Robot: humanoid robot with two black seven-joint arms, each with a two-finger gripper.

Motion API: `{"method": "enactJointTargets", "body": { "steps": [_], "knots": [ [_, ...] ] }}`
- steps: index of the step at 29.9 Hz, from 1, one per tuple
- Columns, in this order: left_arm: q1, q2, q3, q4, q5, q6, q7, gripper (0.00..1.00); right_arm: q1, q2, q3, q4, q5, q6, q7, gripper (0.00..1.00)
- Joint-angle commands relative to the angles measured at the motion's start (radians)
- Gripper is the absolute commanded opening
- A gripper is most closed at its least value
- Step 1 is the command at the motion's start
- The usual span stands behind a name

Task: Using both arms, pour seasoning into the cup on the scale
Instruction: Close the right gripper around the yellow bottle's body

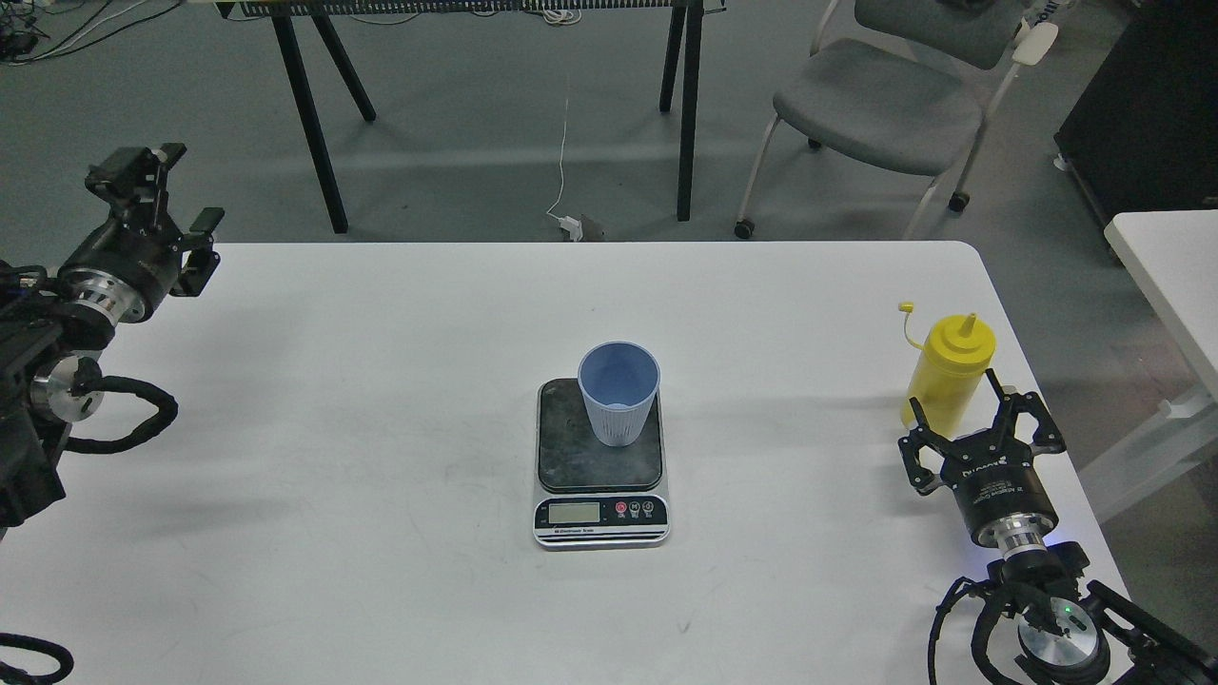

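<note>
The seasoning (945, 373) stood upright, nozzle toward twelve o'clock, between my right gripper's (980, 419) spread jaws; my left gripper's (176, 205) jaws were apart, empty.

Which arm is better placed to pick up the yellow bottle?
The right one: its open gripper is right beside the yellow bottle. The left gripper is at the table's far left.

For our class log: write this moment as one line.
cup on scale | bottle upright, uncapped | right gripper open at bottle | left gripper open, away
</note>
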Motion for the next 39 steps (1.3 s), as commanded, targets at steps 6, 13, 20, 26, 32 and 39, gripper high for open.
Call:
{"method": "enactJointTargets", "body": {
  "steps": [6, 13, 20, 26, 32, 39],
  "knots": [
    [0.0, 0.002, 0.0, 0.0, 0.0, 0.0, 0.0, 0.82, -0.002, -0.001, -0.003, 0.003, -0.018, 0.001, 0.0, 0.84],
    [0.0, 0.002, 0.0, 0.001, 0.0, 0.0, 0.0, 0.82, -0.027, 0.0, -0.005, 0.014, -0.017, 0.001, 0.0, 0.97],
    [0.002, 0.002, 0.0, 0.0, 0.0, 0.0, 0.0, 0.82, -0.04, -0.011, 0.014, 0.011, -0.015, 0.001, 0.0, 0.99],
    [0.0, 0.002, 0.0, 0.0, 0.009, 0.0, 0.0, 0.82, -0.057, -0.026, 0.002, 0.012, -0.015, 0.001, 0.0, 0.99],
    [0.0, 0.005, 0.0, 0.0, 0.028, 0.0, 0.0, 0.82, -0.062, -0.031, 0.026, 0.011, -0.012, 0.001, 0.0, 0.99],
    [0.0, 0.002, 0.0, 0.0, 0.029, 0.001, 0.0, 0.82, -0.05, -0.028, 0.041, 0.012, -0.009, 0.001, 0.0, 0.98]
  ]
}}
